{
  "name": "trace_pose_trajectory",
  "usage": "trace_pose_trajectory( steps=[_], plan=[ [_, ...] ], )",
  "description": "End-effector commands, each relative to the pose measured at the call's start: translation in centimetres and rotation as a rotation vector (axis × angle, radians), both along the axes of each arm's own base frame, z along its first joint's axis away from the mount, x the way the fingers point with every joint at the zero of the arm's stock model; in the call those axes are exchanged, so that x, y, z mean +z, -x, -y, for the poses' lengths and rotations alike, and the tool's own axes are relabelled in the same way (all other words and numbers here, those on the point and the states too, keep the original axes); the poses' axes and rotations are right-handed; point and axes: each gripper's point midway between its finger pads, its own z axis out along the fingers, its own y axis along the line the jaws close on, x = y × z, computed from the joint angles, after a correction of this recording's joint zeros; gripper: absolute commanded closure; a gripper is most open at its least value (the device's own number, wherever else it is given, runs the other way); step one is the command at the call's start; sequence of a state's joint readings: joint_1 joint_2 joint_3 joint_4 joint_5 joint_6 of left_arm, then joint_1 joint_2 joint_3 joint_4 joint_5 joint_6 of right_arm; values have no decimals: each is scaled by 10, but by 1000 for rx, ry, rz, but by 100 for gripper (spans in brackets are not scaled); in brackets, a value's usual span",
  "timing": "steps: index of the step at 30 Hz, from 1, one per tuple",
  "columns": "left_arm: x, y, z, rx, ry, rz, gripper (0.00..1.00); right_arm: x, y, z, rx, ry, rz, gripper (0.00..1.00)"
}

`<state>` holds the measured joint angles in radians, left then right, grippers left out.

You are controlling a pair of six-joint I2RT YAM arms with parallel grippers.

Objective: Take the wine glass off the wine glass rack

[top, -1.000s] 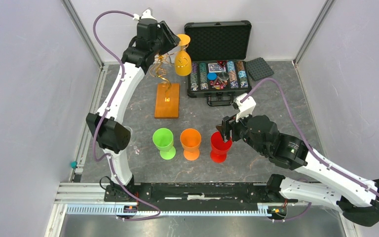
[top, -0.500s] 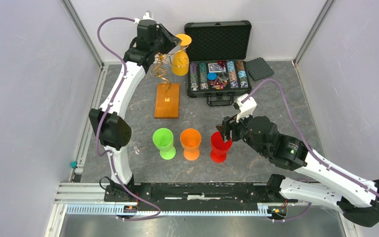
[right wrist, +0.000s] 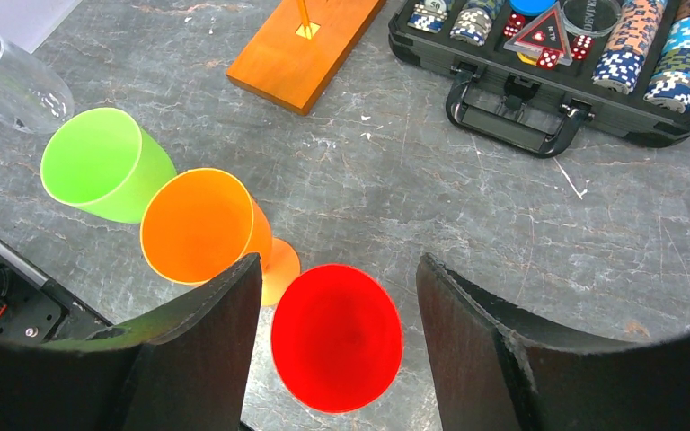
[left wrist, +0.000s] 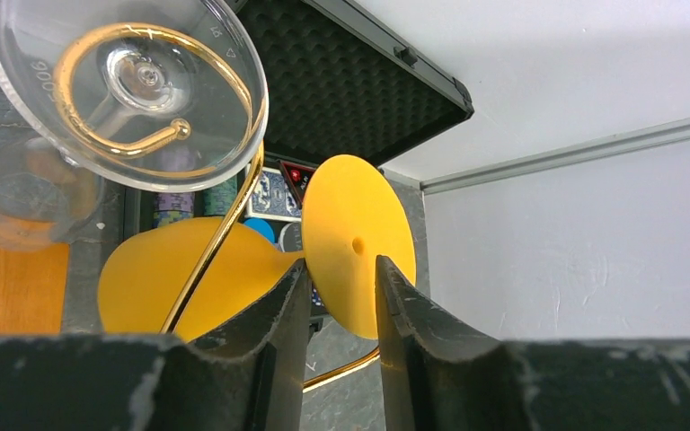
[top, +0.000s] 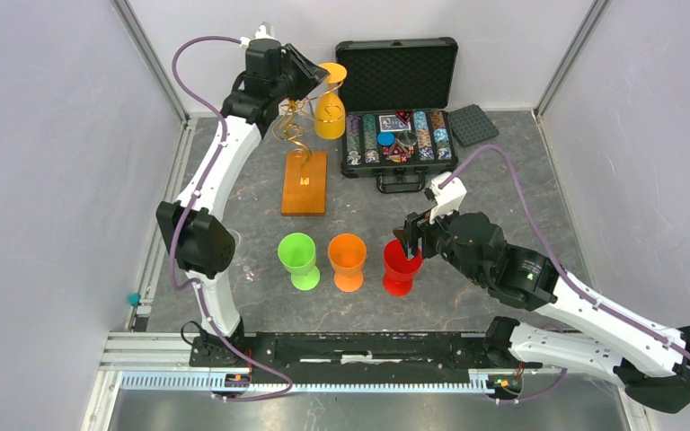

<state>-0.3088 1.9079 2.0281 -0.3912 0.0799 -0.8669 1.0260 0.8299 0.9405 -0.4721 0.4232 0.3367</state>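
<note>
With the left end effector (left wrist: 341,267) narrowed around the yellow wine glass (left wrist: 352,211) foot just ahead, grip unclear, slide it clear along the wine glass rack (left wrist: 220,229) arm.

Few marks can be read. In the left wrist view the clear wine glass (left wrist: 220,108) has small raised marks near the rim of its foot: at the left some digits that look like "900", and at the upper right two little triangles. In the right wrist view a clear round disc (right wrist: 593,11) in the chip case (right wrist: 512,101) bears a word in capital letters, too small to read surely. The red dice (right wrist: 552,57) beside it show white dots. The wooden base of the wine glass rack (top: 304,196) has a small pale mark, not readable.
</note>
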Motion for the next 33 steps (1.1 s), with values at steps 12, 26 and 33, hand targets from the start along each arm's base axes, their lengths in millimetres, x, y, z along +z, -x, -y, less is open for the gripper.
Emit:
trace_pose_trajectory(
  steps=[12,26,33],
  plan=[
    [38,10,-15,32,7,88,82,10,-3,-3,-9,-48,24,31],
    [38,0,-3,-17,280,74,92,6,-3,-1,-13,-27,29,31],
    [35,1,1,-37,326,72,88,3,-4,1,-21,-16,28,31]
  ],
)
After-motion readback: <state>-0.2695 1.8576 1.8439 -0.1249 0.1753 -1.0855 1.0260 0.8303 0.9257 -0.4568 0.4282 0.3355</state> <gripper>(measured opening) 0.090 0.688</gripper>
